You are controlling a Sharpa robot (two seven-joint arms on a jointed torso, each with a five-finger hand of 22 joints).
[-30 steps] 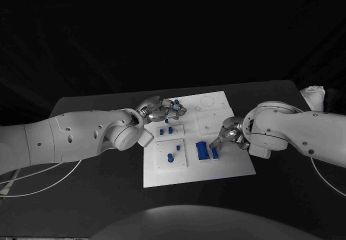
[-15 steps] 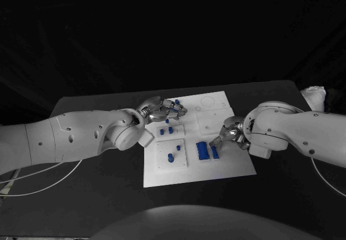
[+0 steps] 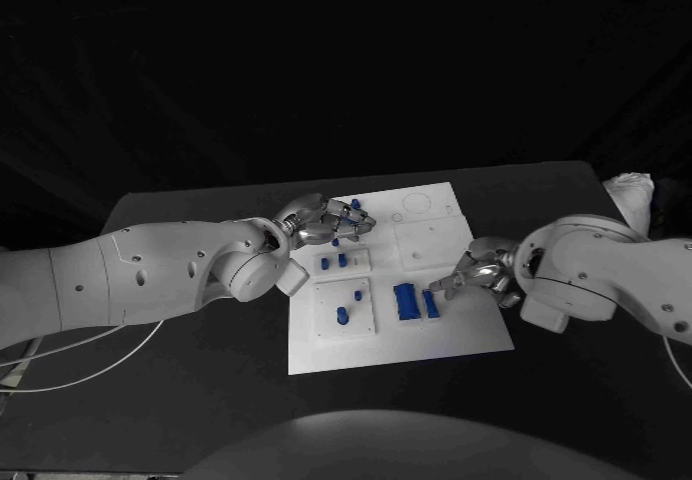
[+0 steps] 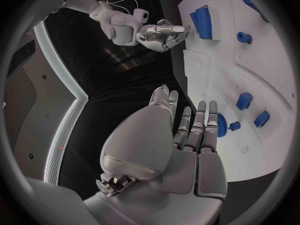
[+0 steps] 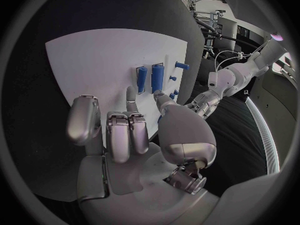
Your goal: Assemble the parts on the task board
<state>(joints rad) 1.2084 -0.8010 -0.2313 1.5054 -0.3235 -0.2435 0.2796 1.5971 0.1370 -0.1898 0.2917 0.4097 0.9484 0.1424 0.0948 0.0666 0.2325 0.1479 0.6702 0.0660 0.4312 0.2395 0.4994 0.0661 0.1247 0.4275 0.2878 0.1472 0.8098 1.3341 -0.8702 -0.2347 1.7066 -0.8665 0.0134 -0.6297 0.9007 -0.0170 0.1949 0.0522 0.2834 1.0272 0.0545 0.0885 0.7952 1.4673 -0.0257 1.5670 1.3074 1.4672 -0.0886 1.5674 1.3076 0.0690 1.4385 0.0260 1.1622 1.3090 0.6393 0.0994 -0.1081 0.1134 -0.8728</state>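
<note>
Both hands at the task board, neither holding a part.

Head: one task board (image 3: 459, 338); left hand (image 3: 326, 220) over its far-left corner, right hand (image 3: 483, 270) at its right edge, two long blue blocks (image 3: 415, 301) just off its fingertips.
Left wrist: fingers straight and apart, blue gear (image 4: 221, 124) beside the fingertips.
Right wrist: fingers loosely spread, empty, both blocks just past them.

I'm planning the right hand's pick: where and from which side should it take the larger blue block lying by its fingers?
Probably across the long sides of the larger blue block, coming from above. It lies flat on the task board, with a slimmer blue piece close alongside toward the right hand, so that side looks tight for the fingers.
</note>
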